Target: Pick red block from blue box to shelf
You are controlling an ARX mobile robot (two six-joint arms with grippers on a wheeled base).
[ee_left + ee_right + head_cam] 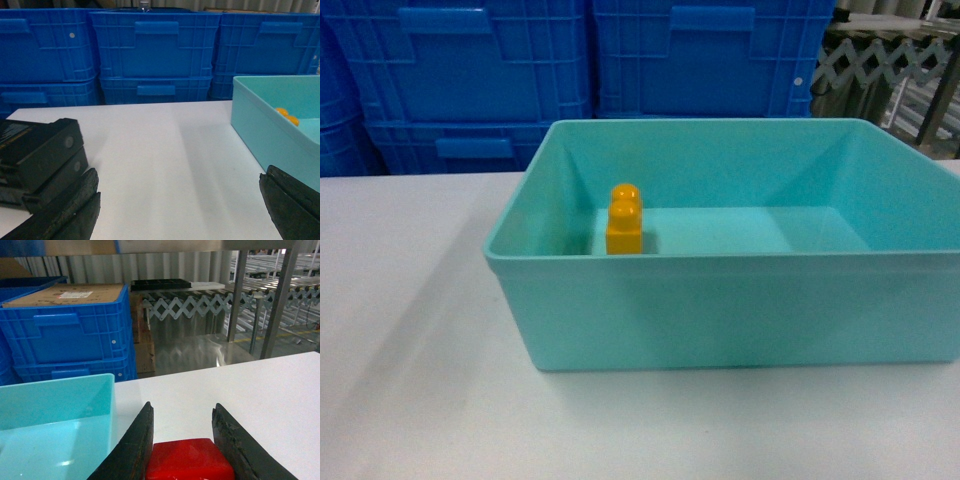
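The red block (190, 460) is held between the dark fingers of my right gripper (183, 406), above the white table just right of the blue box (55, 400); only its glossy top shows. In the head view the blue box (720, 310) fills the middle and neither gripper appears. An orange-yellow two-stud brick (624, 222) stands upright inside it near the left wall. My left gripper (180, 175) hangs open over bare table, left of the blue box (260, 130), with nothing between its fingers. I cannot tell which structure is the shelf.
Dark blue ribbed crates (490, 70) are stacked along the table's far edge, (155, 50) and one (70, 335) carries cardboard. A metal-framed rack upright (235, 295) and a grey accordion conveyor (185, 305) stand beyond the table's right part.
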